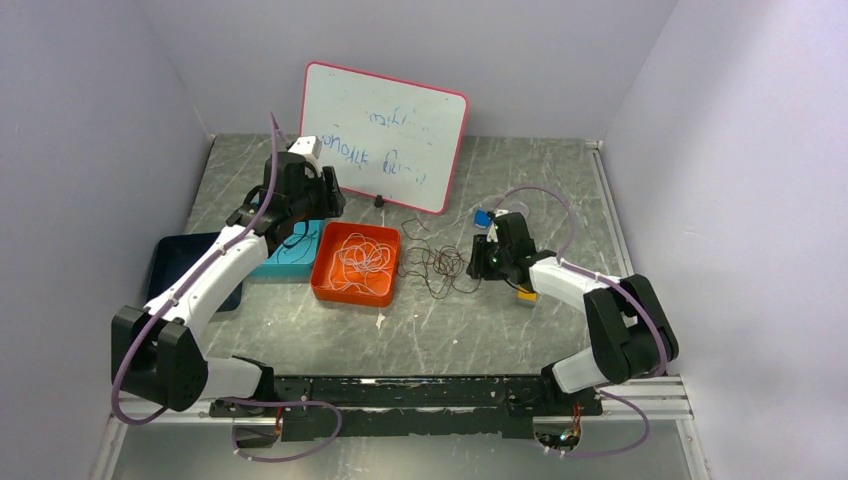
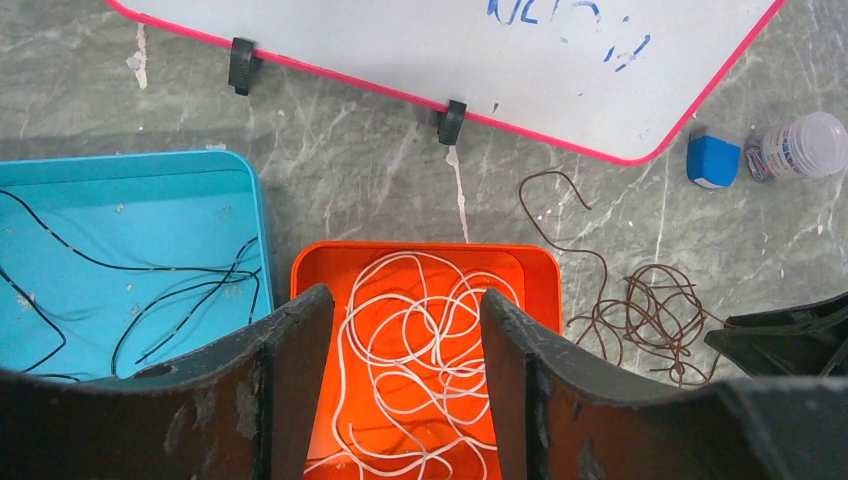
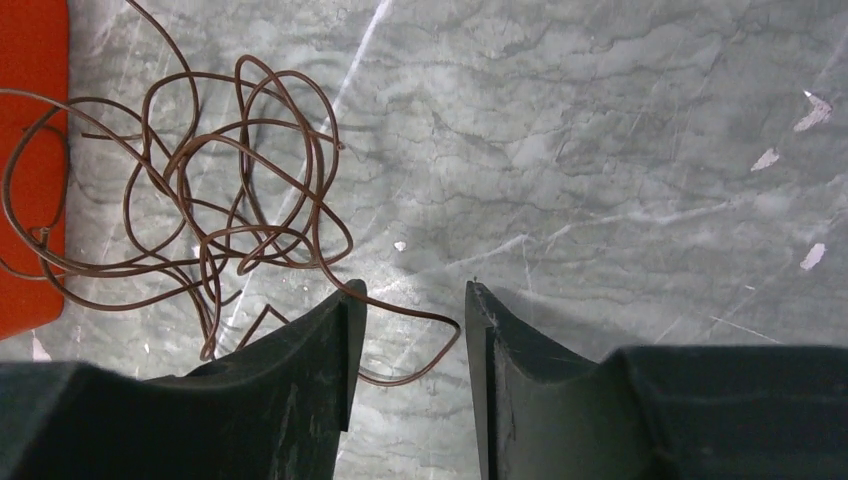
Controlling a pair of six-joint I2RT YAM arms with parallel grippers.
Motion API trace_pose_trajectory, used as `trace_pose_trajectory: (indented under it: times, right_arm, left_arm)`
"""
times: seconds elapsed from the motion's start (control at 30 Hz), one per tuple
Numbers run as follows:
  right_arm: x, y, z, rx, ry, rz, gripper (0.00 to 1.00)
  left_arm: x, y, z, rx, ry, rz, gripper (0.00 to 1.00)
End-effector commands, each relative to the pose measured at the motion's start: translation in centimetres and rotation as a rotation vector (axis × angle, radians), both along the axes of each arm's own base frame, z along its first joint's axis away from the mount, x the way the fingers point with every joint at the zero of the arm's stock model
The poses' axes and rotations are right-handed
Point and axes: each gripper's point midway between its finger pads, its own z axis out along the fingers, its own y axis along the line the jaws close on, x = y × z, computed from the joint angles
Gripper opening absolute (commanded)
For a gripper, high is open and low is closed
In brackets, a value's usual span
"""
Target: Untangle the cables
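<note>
right gripper (image 3: 410, 292) is open, nothing pinched. one end loop of the brown cable (image 3: 250, 237) sits in the gap between my fingers, and the rest of the tangle lies ahead-left, reaching the orange tray (image 3: 25, 60). plan: drop straight down, close on that single strand only, then pull slowly away from the heap so the loops slide out and don't cinch. left gripper (image 2: 405, 295) is open too, hovering over the white cable (image 2: 420, 330). black cable (image 2: 190, 290) is to its left.
</note>
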Motion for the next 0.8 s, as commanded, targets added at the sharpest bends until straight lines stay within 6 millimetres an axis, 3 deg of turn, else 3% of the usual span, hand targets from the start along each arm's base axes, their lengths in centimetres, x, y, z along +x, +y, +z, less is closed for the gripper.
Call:
trace_pose_trajectory:
  times: [0.0, 0.23, 0.37, 0.53, 0.77]
  right_arm:
    - [1.3, 0.6, 0.6, 0.024, -0.083, 0.002, 0.41]
    - [1.9, 1.0, 2.4, 0.044, -0.151, 0.024, 0.11]
    - [2.3, 0.9, 4.0, 0.049, -0.19, 0.019, 0.0]
    - [2.5, 0.5, 6.7, 0.039, -0.248, 0.014, 0.0]
    - [2.5, 0.2, 11.2, 0.03, -0.327, 0.041, 0.0]
  left_arm:
    - [0.0, -0.3, 1.2, -0.019, -0.041, -0.001, 0.61]
    - [0.2, -0.1, 1.8, -0.011, -0.057, 0.005, 0.63]
    - [0.2, -0.4, 2.9, -0.036, -0.086, -0.001, 0.64]
    - [0.8, -1.5, 3.4, -0.061, -0.093, -0.031, 0.64]
    - [1.5, -7.1, 4.3, -0.091, -0.119, -0.16, 0.65]
